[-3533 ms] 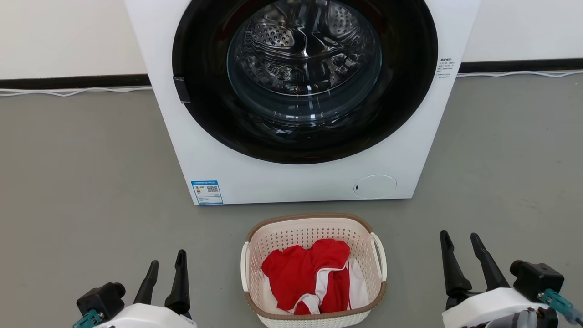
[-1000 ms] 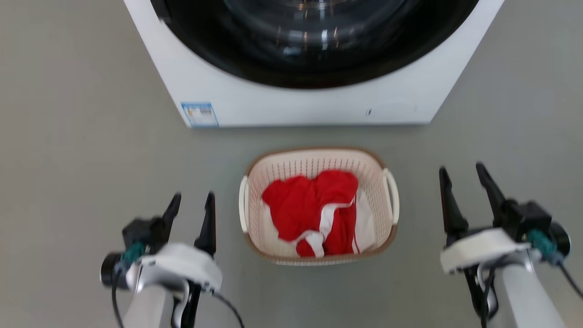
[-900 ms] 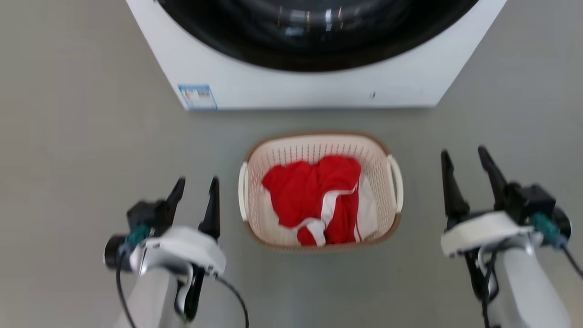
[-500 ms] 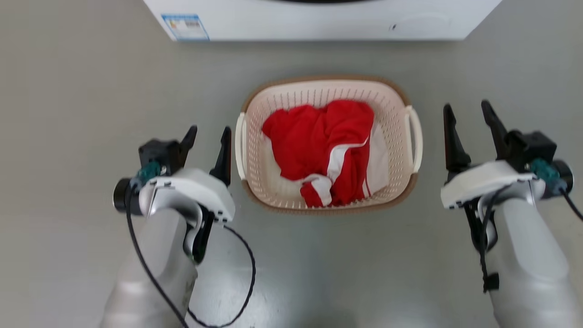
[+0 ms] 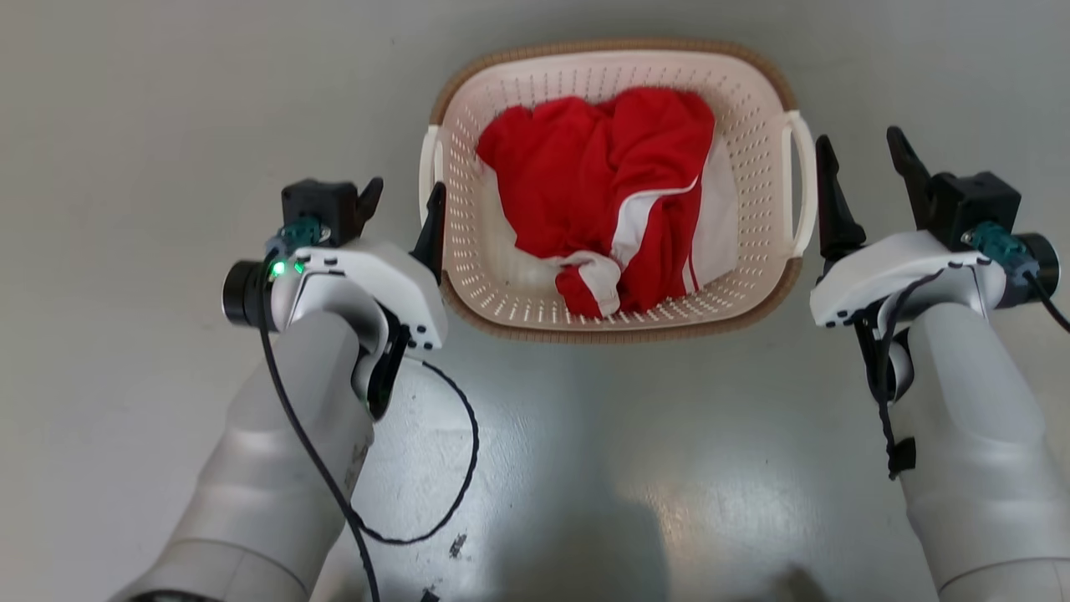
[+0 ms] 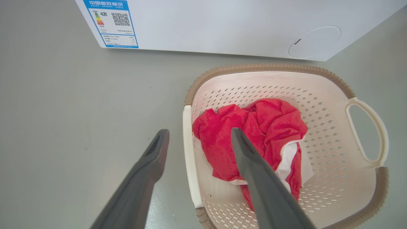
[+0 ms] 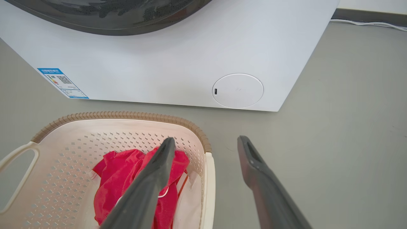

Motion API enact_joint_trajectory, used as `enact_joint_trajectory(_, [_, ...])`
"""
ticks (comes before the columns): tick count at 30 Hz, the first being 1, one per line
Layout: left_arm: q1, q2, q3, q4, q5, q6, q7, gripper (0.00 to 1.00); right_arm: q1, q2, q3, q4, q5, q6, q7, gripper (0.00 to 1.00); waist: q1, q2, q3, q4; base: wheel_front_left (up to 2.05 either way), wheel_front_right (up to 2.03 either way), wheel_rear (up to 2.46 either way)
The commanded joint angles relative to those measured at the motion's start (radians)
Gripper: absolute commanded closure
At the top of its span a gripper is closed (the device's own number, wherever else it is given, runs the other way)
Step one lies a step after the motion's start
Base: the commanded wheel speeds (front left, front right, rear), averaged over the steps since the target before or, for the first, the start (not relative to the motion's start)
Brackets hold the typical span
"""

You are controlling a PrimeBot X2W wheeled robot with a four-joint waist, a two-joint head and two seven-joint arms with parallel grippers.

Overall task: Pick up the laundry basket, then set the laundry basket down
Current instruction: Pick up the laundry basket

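Left end effector (image 5: pixel 404 188) and right end effector (image 5: pixel 859 142) are hovering, jaws spread, beside the laundry basket (image 5: pixel 619 48), needing simultaneous, even grips for level lifting.

laundry basket (image 5: pixel 759 209): perforated matt plastic — woven-look rim | red garment (image 5: pixel 585 167): soft cloth | floor (image 5: pixel 125 125): smooth — faintly glossy

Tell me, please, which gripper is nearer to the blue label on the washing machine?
Left. The left gripper has the blue label ahead of it; the right gripper has it off to its left, past the laundry basket.
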Motion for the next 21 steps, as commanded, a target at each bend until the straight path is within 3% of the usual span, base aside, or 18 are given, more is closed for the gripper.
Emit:
enact_joint_trajectory(1, [-0.013, 0.022, 0.013, -0.008, -0.009, 0.012, -0.006, 0.00, 0.001, 0.009, 0.019, -0.011, -0.009, 0.006, -0.014, 0.00, 0.0000, 0.0000, 0.020, -0.002, 0.00, 0.00, 0.00])
enact_joint_trajectory(21, [-0.202, 0.022, -0.107, 0.157, -0.056, 0.047, -0.006, 0.00, -0.069, 0.009, 0.045, 0.007, 0.029, 0.006, -0.014, 0.00, 0.0000, 0.0000, 0.176, -0.027, 0.00, 0.00, 0.00])
